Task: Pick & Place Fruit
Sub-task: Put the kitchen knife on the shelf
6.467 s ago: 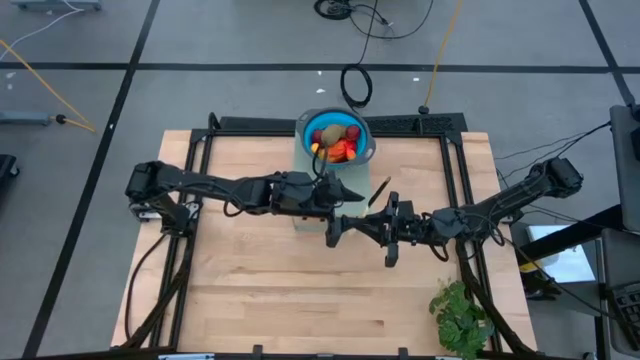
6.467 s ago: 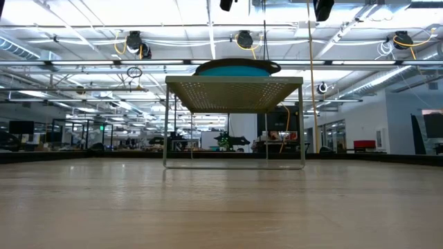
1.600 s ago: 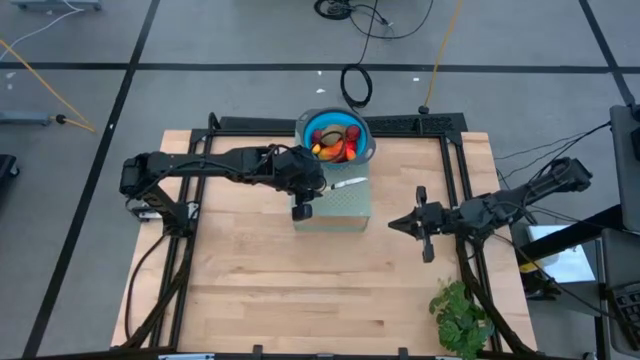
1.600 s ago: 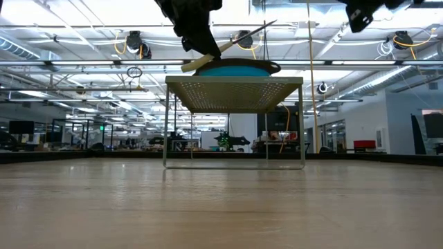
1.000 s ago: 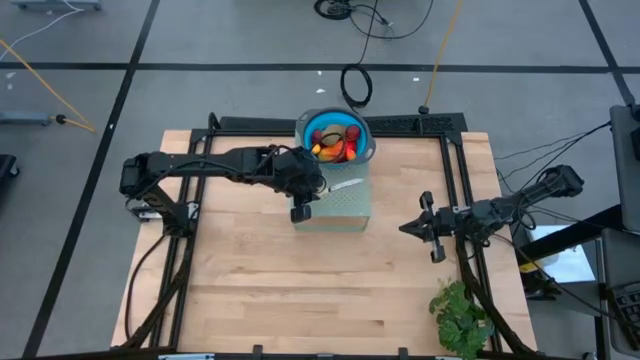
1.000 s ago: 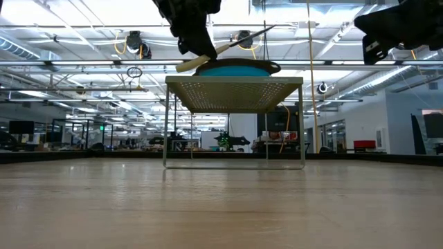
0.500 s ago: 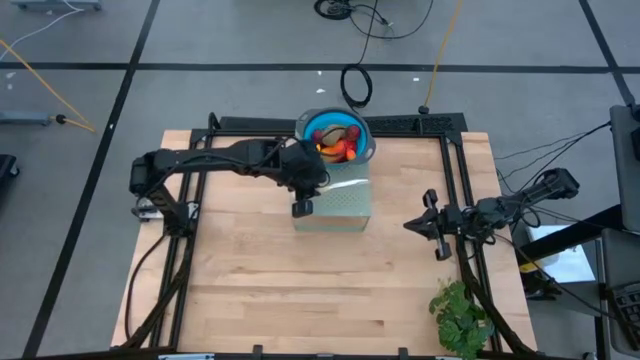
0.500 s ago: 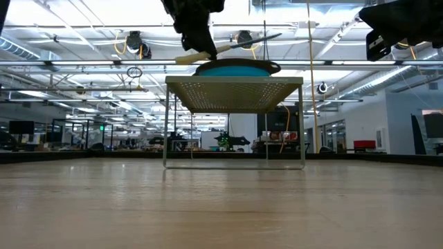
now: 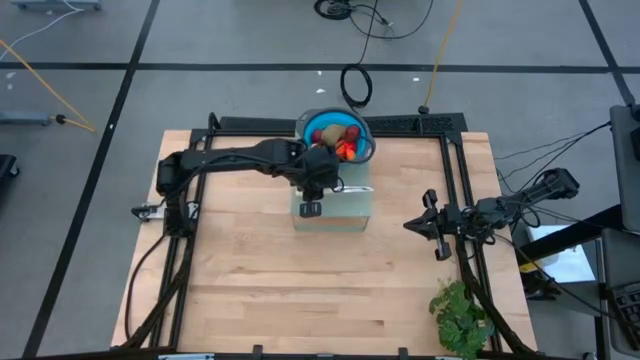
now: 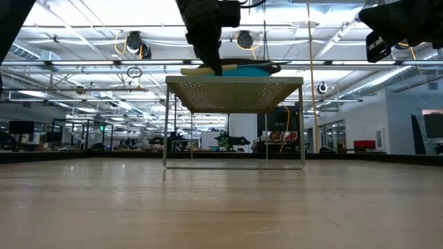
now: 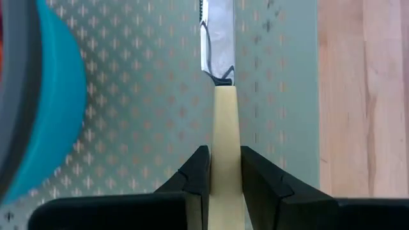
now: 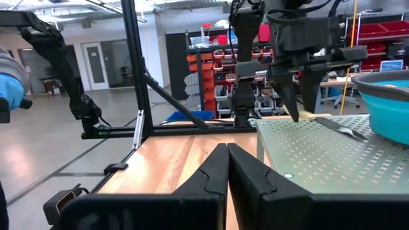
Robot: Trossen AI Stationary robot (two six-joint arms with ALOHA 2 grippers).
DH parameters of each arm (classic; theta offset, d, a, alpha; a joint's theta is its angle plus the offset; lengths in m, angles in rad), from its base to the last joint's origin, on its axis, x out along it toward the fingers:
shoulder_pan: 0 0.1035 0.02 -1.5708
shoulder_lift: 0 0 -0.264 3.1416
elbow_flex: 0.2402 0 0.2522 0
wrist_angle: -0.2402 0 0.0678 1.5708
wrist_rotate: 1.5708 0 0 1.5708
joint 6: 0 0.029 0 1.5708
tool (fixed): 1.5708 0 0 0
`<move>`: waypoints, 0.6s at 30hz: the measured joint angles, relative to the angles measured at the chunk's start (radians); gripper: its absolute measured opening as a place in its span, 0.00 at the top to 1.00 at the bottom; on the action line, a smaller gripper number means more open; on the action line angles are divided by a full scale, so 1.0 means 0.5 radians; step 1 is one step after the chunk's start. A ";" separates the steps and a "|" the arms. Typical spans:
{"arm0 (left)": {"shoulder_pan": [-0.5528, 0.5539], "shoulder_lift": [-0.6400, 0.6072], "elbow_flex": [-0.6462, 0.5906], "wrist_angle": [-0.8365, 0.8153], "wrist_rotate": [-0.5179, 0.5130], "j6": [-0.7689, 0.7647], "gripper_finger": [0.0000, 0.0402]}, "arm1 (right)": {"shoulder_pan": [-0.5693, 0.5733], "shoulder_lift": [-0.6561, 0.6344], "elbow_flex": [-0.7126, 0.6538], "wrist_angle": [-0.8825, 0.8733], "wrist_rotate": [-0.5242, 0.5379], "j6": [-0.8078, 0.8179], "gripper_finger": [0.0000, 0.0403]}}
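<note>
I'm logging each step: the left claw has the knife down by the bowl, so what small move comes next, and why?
Probably open the left claw and lift away. Its fingers clamp the pale yellow handle of the knife, whose blade lies flat on the perforated grey-green stand beside the blue bowl. The right claw, shut, waits off to the side.

Yellow-handled knife (image 11: 223,121) flat on perforated pale-green stand (image 9: 352,207), blue bowl (image 9: 363,137) beside it, leafy bunch (image 9: 459,318) near table edge.

A big robotics workshop: exposed ceiling ducts and strip lights (image 10: 83,41), red parts-bin racks (image 12: 377,32), grey concrete floor (image 9: 80,100).
</note>
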 joint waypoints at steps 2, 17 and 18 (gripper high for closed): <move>0.000 0.003 0.011 0.005 -0.001 0.006 0.84 | 0.000 0.000 0.000 0.000 0.000 0.000 0.99; -0.002 0.090 0.014 -0.036 0.011 0.067 0.84 | 0.000 0.000 0.000 0.001 0.000 0.027 0.99; -0.003 0.092 0.014 -0.044 0.010 0.066 0.84 | 0.000 0.000 0.000 0.001 0.000 0.046 0.99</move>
